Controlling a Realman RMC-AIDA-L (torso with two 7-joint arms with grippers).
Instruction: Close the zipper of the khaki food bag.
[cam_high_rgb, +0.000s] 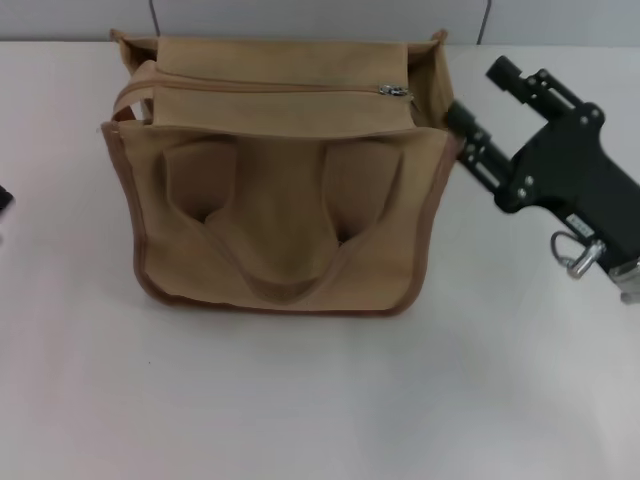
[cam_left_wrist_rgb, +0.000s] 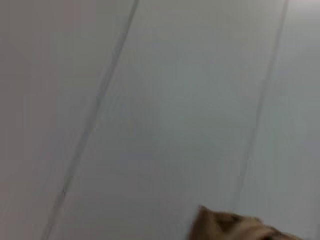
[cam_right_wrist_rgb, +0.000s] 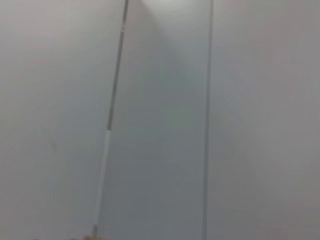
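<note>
We see our right gripper (cam_high_rgb: 480, 110) just beside the right end of the khaki food bag (cam_high_rgb: 275, 200) on the white table (cam_high_rgb: 300, 400), its two black fingers spread and holding nothing, while the zipper (cam_high_rgb: 270, 88) crosses the top panel with its silver pull (cam_high_rgb: 394, 91) near that end, and our left gripper (cam_high_rgb: 4, 198) barely shows at the left edge.

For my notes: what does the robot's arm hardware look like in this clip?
The right pincer is matte black, angular metal, with bolted plates and two straight fingers. A silver metal ring and fitting hang beneath its body. The left arm shows only as a dark sliver at the head view's left edge.
</note>
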